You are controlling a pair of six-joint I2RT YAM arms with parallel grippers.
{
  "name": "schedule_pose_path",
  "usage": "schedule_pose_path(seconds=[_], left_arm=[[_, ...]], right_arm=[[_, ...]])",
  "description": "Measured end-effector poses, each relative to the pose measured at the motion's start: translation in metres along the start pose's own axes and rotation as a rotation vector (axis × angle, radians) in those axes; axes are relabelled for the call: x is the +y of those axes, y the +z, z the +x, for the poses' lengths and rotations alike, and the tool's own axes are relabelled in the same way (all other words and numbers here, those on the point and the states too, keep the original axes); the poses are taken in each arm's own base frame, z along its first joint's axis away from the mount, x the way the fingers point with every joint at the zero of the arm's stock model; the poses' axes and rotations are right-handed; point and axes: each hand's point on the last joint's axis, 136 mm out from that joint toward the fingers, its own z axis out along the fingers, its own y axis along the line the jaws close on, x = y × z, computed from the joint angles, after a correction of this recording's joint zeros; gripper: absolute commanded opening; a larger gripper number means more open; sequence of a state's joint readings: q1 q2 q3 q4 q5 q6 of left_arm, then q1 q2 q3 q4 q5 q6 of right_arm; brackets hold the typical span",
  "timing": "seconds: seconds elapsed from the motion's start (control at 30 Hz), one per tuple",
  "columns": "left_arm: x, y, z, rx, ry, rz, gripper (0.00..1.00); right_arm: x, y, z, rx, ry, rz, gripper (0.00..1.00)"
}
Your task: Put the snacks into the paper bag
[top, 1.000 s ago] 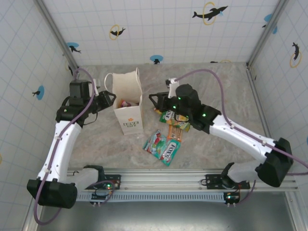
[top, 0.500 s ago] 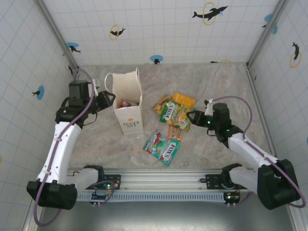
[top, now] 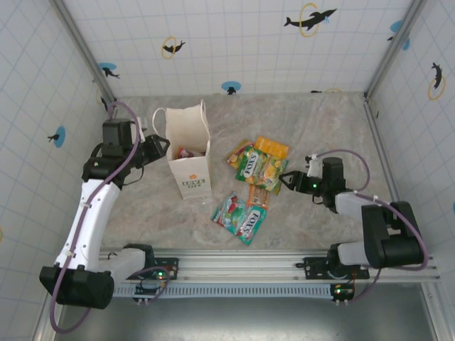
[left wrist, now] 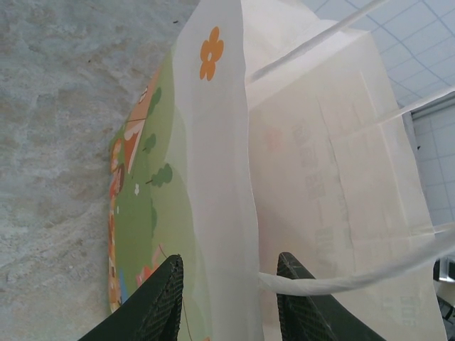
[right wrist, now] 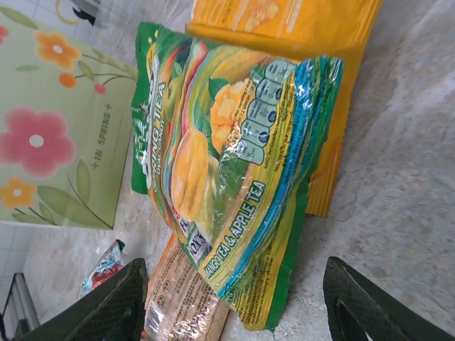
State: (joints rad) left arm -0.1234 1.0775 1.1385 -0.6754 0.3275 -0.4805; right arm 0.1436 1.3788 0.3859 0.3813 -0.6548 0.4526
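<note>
Grey marbled table [top: 320, 121], with tiled walls carrying dolphin stickers [top: 309, 19] on three sides. Nothing stands between the right gripper [top: 284, 182] and the snack pile. Its purple cable [top: 341, 151] arcs behind it.

The right gripper sits low over the table with its fingers [right wrist: 114, 305] spread wide and nothing held. Straight ahead, just short of the fingertips, lies the green mango-and-apple tea packet [right wrist: 227, 177]. It rests partly on a yellow packet [right wrist: 284, 21], and its near end lies over an orange-brown packet [right wrist: 186, 309]. Two more lie nearer the arm bases, apart from that pile: a teal packet [top: 250, 223] touching a red-and-green packet [top: 227, 207].

The paper bag [top: 192, 177] stands upright to the left of the pile, mouth open. The left gripper [top: 162, 147] is at its left rim. One finger [left wrist: 160, 302] is outside on the green-printed side panel and the other is inside by a handle loop [left wrist: 341, 280], so the jaws are partly open around the wall fold. In the bag is one reddish packet [top: 186, 151], only partly seen past the rim.
</note>
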Motion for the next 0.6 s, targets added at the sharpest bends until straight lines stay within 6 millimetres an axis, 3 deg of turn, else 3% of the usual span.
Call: schedule_pose_path(seconds=[0.37, 0.6], left_arm=[[0.004, 0.006, 0.003, 0.014, -0.024, -0.012, 0.35], [0.007, 0.009, 0.004, 0.021, -0.028, -0.02, 0.35]], right_arm=[[-0.012, 0.023, 0.009, 0.04, 0.037, -0.044, 0.63], [-0.005, 0.041, -0.006, 0.041, 0.025, -0.086, 0.56]])
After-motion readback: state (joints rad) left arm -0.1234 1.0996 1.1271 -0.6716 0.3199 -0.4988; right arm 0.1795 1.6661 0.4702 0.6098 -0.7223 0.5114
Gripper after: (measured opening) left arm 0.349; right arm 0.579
